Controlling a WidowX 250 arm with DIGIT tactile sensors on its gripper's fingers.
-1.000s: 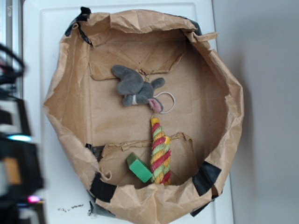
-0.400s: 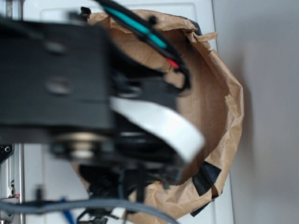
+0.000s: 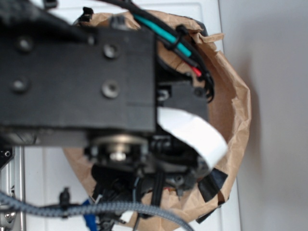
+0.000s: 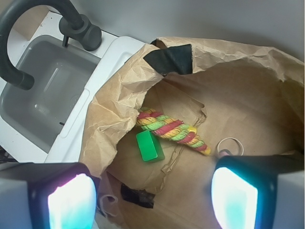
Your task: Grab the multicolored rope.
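Note:
In the wrist view the multicolored rope [image 4: 172, 131], twisted in red, yellow and light green, lies on the floor of the brown paper bag [image 4: 248, 62], its thin end pointing right. My gripper [image 4: 152, 198] hangs above the bag, open, with nothing between its fingers [image 4: 71, 200]; the rope is ahead of them, apart. In the exterior view the black arm [image 3: 77, 72] covers the bag's inside and hides the rope.
A green block [image 4: 149, 146] lies just beside the rope. A white ring [image 4: 230, 145] peeks out by the right finger. Black tape patches [image 4: 169, 58] mark the bag's rim. A grey sink [image 4: 40, 90] with a dark faucet [image 4: 71, 21] sits left of the bag.
The arm has swung in from the left over the bag and moved further right, hiding the rope, the green block and the grey plush mouse in the exterior view.

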